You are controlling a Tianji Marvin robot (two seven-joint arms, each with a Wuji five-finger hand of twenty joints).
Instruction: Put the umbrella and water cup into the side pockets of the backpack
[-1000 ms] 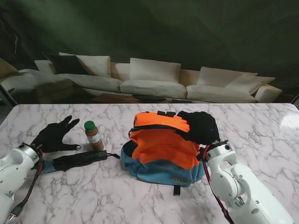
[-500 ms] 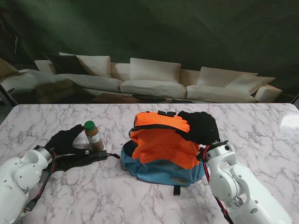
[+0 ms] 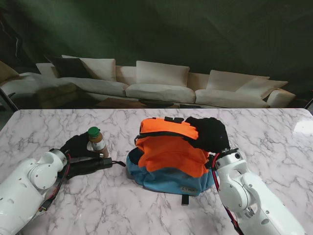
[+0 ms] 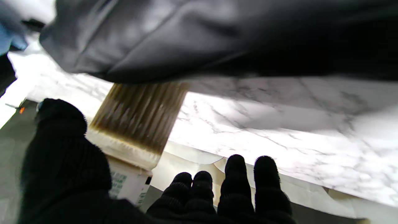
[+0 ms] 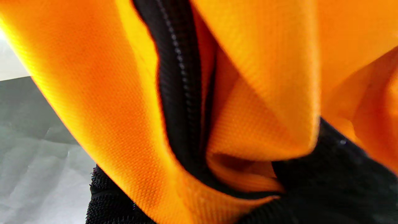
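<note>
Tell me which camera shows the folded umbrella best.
The stand view: the whole umbrella lies on the table, nearer to me than the water cup. The left wrist view shows only a blurred dark stretch of it. The right wrist view misses it.

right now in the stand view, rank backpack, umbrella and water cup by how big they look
1. backpack, clearly largest
2. umbrella, partly hidden by the left arm
3. water cup, smallest

We saw a glossy marble table [image 3: 274, 147], a woven cloth backpack [image 3: 171, 152], and knit-gloved fingers [image 4: 236, 180].
</note>
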